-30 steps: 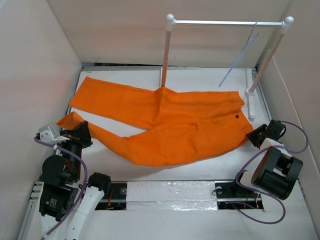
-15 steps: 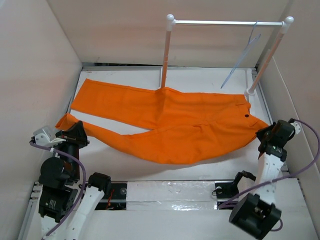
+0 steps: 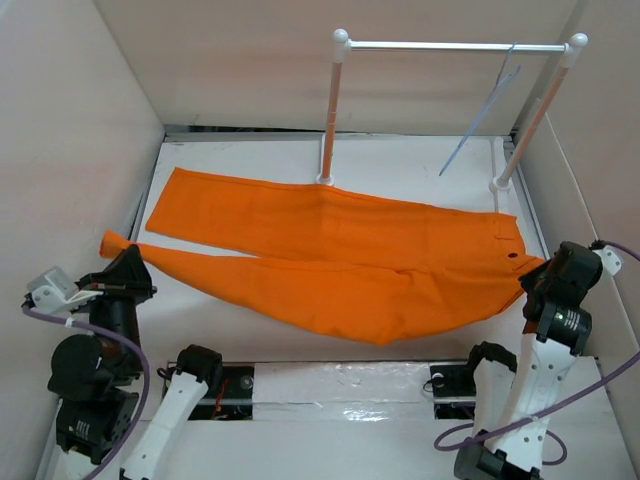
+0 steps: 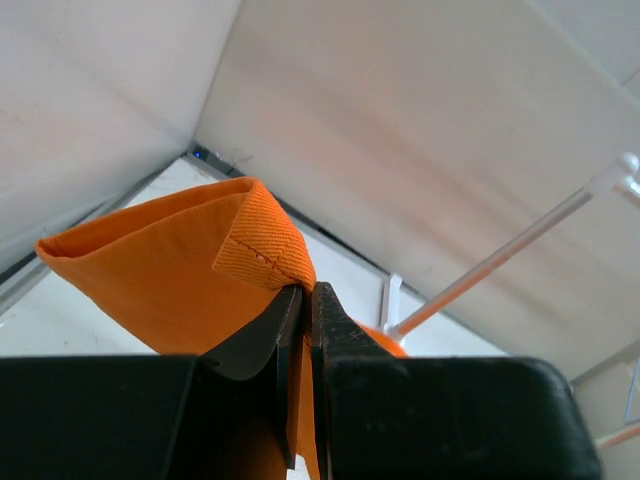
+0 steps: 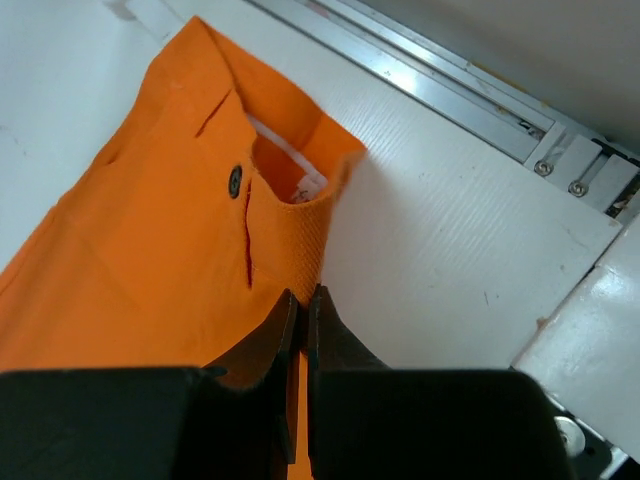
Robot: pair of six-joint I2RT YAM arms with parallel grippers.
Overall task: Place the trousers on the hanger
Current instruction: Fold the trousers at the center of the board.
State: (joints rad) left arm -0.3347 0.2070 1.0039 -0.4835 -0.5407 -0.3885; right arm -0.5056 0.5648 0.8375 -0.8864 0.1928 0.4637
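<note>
Trousers [image 3: 340,260] lie stretched across the worktop [image 3: 250,155]; left end effector [image 4: 304,300] is clenched on a leg cuff, right end effector [image 5: 301,305] on the waistband. Hanger [image 3: 478,118] hangs from the rack rod [image 3: 450,45], well apart from the cloth. Judged: grasp done, draping over hanger not yet started.
</note>
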